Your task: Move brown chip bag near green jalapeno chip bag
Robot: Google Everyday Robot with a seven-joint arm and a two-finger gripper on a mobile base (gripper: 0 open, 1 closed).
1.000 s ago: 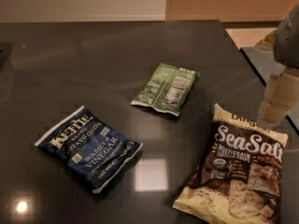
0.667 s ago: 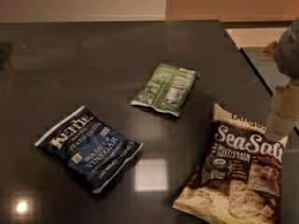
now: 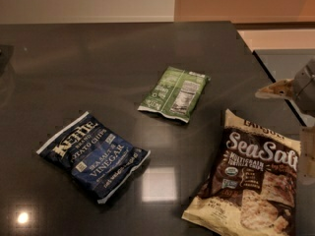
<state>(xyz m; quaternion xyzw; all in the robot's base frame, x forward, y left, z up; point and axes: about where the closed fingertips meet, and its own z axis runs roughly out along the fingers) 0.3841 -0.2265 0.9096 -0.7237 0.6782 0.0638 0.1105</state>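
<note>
Dark countertop: Kettle bag left, gripper right beside brown chip bag, grip unclear

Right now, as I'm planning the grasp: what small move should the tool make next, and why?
Probably ease the tool down onto the brown chip bag. It hangs at the picture's right edge by that bag's upper right side, and the bag lies apart from the green jalapeno chip bag.
</note>
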